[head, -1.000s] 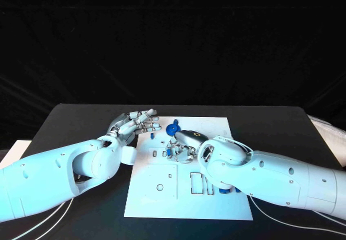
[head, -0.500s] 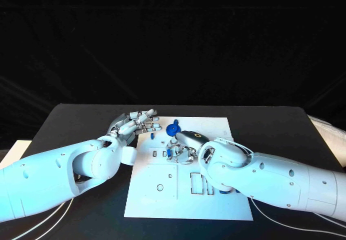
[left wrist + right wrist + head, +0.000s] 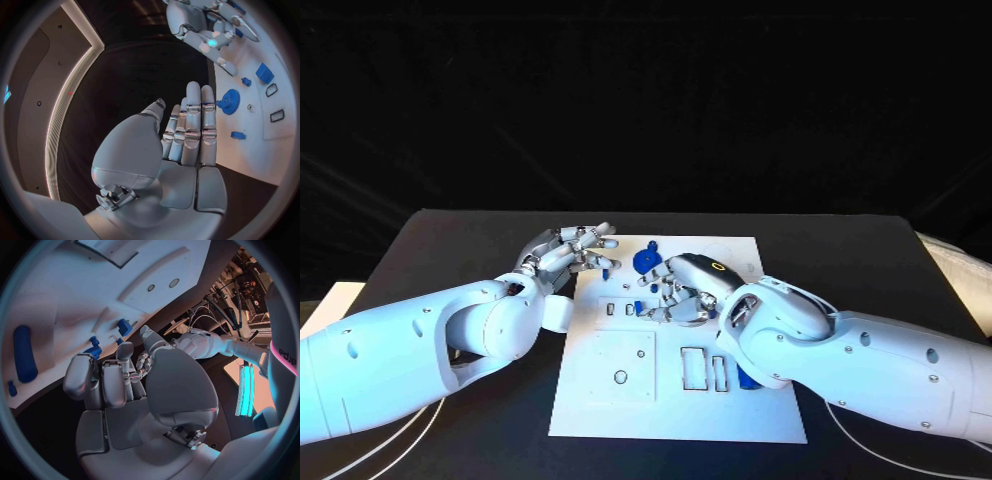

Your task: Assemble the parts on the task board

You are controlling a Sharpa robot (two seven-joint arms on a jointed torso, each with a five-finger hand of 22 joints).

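The white task board [image 3: 625, 400] lies in the middle of the black table. A blue gear [image 3: 646, 260] [image 3: 229, 101] sits near the board's far edge. My left hand [image 3: 571, 248] [image 3: 187, 135] hovers at the board's far left corner with its fingers straight and holds nothing. My right hand [image 3: 689, 290] [image 3: 119, 385] hangs over the board's middle, fingers bent down and apart, with nothing seen in them. Small blue parts [image 3: 629, 308] stand on the board just left of its fingertips. A long blue part [image 3: 747, 378] [image 3: 25, 360] lies beside my right forearm.
Rectangular slots [image 3: 692, 366] and round holes [image 3: 620, 376] mark the board's near half. One more small blue piece lies past the gear. A pale sheet [image 3: 956, 262] rests at the table's right edge. Bare black table flanks the board on both sides.
My right hand has risen a little. My left hand has barely moved.
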